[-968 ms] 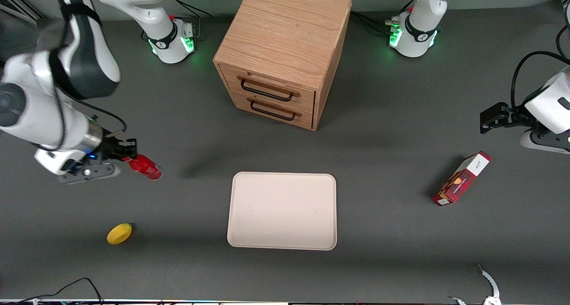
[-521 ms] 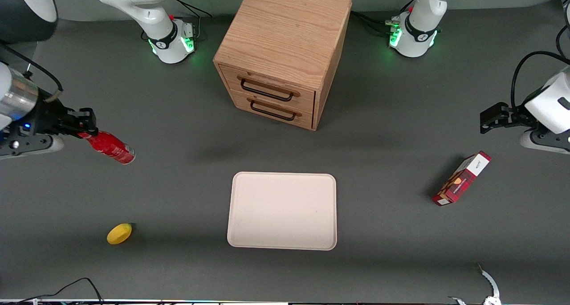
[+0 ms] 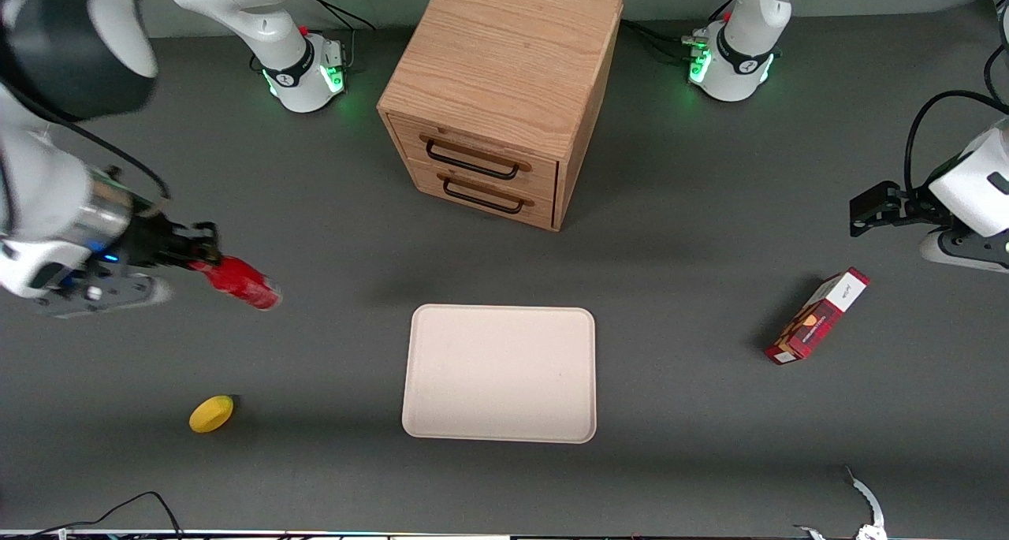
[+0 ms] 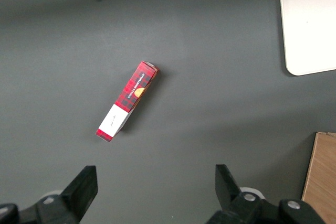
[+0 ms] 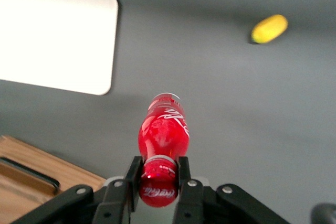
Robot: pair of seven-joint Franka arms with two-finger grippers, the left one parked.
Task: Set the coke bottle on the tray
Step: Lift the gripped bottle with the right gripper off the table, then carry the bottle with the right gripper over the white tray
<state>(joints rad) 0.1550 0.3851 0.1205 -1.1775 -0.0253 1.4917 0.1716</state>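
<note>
The coke bottle (image 3: 240,282) is a small bright red bottle. My right gripper (image 3: 206,266) is shut on its red cap end and holds it hanging upright in the air, above the table at the working arm's end. In the right wrist view the gripper (image 5: 158,170) pinches the cap between both fingers (image 5: 133,171), and the bottle (image 5: 164,128) points away from the wrist. The cream-beige tray (image 3: 499,373) lies flat near the table's middle, in front of the wooden drawer cabinet, apart from the bottle. The tray also shows in the right wrist view (image 5: 52,35).
A wooden two-drawer cabinet (image 3: 502,91) stands farther from the front camera than the tray. A yellow lemon (image 3: 211,413) lies nearer the front camera than the bottle. A red rectangular box (image 3: 817,316) lies toward the parked arm's end.
The gripper with the bottle swung out toward the working arm's end of the table, then came back toward the tray. It holds the bottle throughout.
</note>
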